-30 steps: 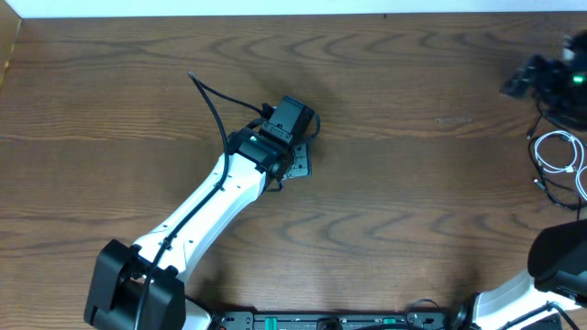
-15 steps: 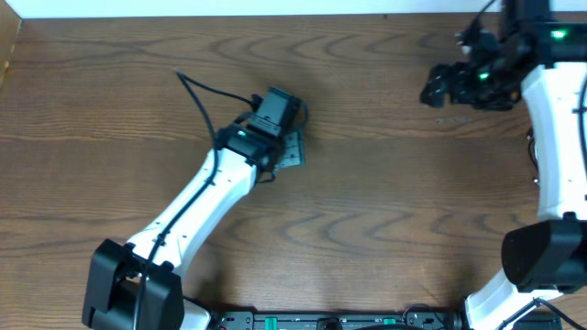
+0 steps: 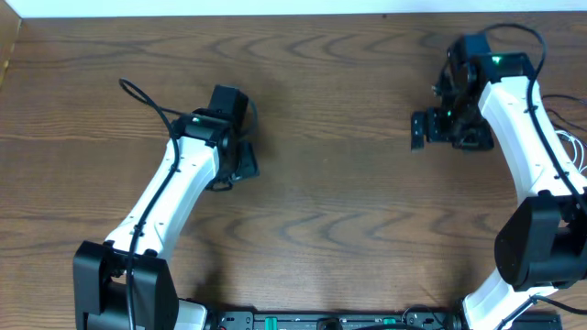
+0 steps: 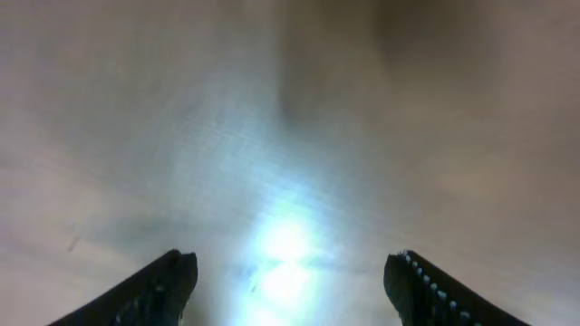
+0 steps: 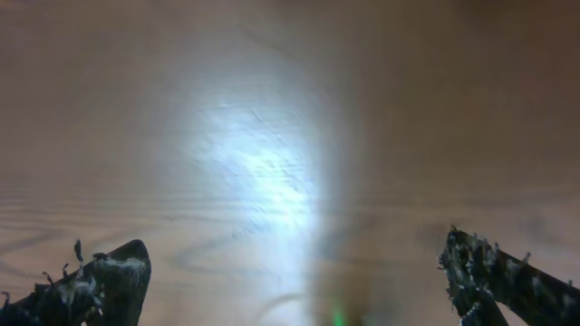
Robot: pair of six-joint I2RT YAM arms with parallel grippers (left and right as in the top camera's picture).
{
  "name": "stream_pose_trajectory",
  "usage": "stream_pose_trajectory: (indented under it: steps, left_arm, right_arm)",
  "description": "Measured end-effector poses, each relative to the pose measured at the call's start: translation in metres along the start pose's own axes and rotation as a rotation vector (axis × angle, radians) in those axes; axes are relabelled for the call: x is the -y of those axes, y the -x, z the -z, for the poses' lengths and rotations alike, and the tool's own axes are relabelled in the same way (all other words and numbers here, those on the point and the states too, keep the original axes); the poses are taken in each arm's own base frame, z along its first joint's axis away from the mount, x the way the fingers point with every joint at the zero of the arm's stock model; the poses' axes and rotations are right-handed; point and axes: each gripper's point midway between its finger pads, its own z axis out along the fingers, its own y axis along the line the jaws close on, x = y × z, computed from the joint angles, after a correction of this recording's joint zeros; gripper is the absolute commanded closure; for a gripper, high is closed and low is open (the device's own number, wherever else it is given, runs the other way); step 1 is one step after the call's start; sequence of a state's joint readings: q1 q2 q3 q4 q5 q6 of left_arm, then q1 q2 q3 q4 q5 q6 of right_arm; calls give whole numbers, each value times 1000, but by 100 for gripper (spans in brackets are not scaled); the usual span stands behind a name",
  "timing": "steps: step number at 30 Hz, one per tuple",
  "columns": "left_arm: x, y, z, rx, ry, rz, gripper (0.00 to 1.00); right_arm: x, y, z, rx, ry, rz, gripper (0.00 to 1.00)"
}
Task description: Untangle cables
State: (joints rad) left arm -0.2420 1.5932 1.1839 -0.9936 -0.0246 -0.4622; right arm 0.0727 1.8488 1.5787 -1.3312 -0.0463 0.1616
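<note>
You're at the reach stage, by my reading: neither arm has a cord in hand yet. The left gripper point(image 4: 290, 264) is part open over bare table point(image 3: 348, 211), and its wrist view shows only glare on wood between the fingers. The right gripper point(image 5: 294, 258) is spread wider over equally bare wood, up in the far right part of the table. Of the cables, you can see the white cord point(image 3: 576, 152) and part of the black one. The white one shows as a few thin loops at the table's right edge, partly behind the right arm and well apart from both grippers. The black cord lies with the white one, partly out of frame or under the arm. Your next move likely calls for swinging the right gripper out to those loops. Then lower it squarely over a free stretch and close on one cord alone, clear of any crossing. The left would have to cross the table to take the other cord. No brand, label or writing can be read anywhere.
</note>
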Motion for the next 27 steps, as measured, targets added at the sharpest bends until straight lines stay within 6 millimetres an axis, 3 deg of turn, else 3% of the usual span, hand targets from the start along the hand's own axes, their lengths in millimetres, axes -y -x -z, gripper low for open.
stream_pose_trajectory:
  steps: [7, 15, 22, 27]
  left_arm:
    - [-21, -34, 3, -142, 81, -23, 29]
    - [-31, -53, 8, -222, 106, -84, 28]
    - [-36, -64, 8, -90, 26, -80, 28]
    - [-40, -68, 28, 117, -83, -63, 28]
  right_arm:
    - [19, -41, -21, -166, -54, -70, 1]
    - [22, -59, -35, -146, -51, -76, 1]
    - [24, -75, -7, 123, -5, -85, 1]
    - [24, -84, 20, 338, 35, -78, 1]
